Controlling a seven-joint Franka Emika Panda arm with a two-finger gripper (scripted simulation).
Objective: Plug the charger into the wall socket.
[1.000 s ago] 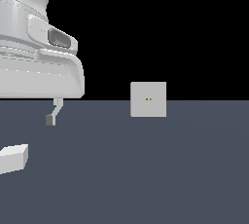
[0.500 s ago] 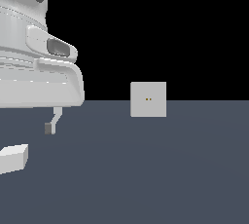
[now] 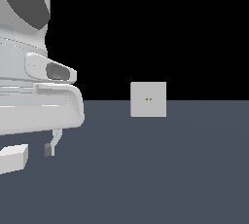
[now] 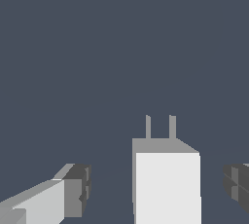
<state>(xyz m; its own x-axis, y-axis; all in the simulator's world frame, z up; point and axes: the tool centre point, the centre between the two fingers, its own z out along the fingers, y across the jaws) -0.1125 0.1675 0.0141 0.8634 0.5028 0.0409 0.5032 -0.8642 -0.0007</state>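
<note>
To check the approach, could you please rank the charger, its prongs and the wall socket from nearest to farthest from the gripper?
1. Charger body, between the open gripper fingers.
2. Prongs, just beyond the fingertips.
3. Wall socket, upright far off toward the exterior view's right.

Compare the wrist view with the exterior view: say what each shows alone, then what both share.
Only the wrist view shows the charger's two prongs and both fingers of the open gripper, one either side of the block, apart from it. Only the exterior view shows the wall socket and the arm's body. Both show the charger and the dark floor.
</note>
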